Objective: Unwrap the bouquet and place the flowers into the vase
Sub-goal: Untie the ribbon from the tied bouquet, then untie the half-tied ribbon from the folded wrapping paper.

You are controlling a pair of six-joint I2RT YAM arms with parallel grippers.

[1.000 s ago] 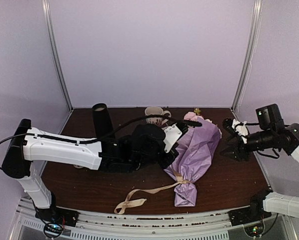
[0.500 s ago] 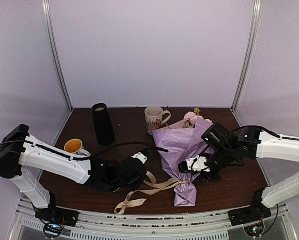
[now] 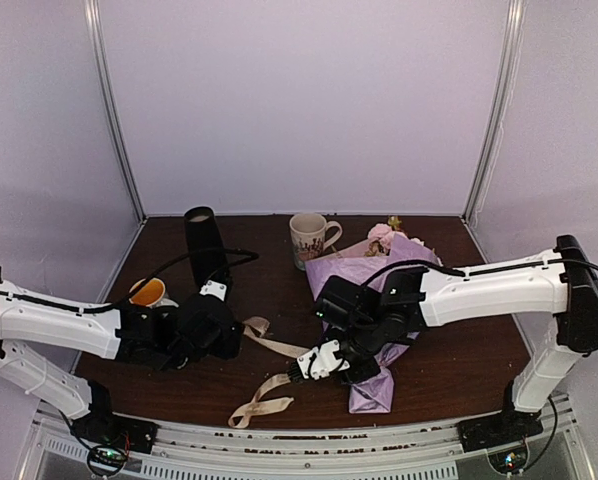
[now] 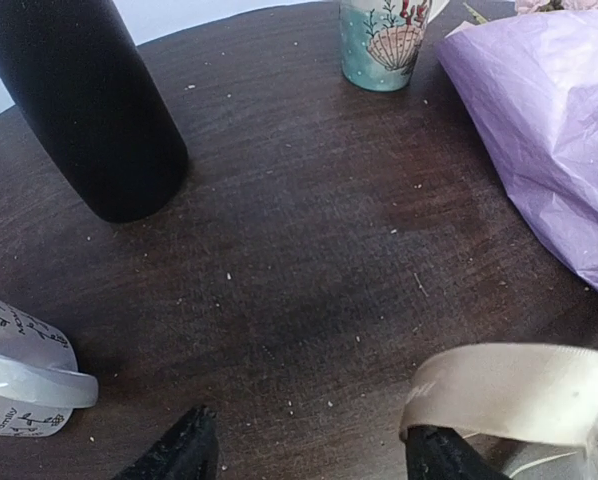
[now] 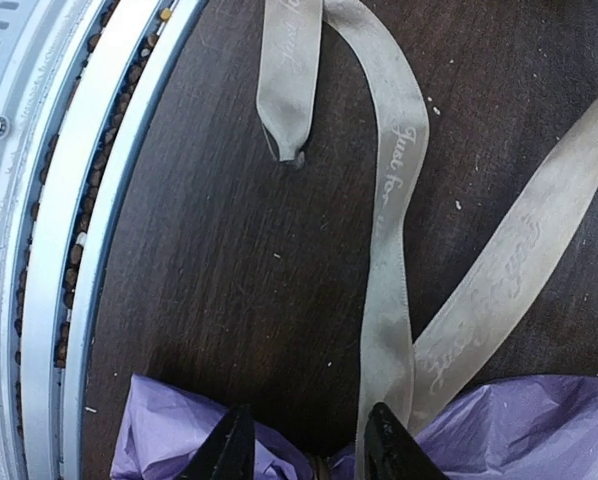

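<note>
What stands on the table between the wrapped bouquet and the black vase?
Only the patterned mug, toward the back, close to the flower end of the bouquet. Nearer the front, nothing stands between it and the vase.

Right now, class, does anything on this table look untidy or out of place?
The tan ribbon lies loose, straggling from the bouquet toward the near edge, one loop draped over the left claw. Pale crumbs speckle the tabletop.

Before me: crinkled matt paper (image 4: 549, 130), smooth satiny ribbon (image 5: 389, 200), matt vase (image 4: 89, 110), glazed mug (image 4: 384, 45), grainy wood table (image 4: 299, 250).
</note>
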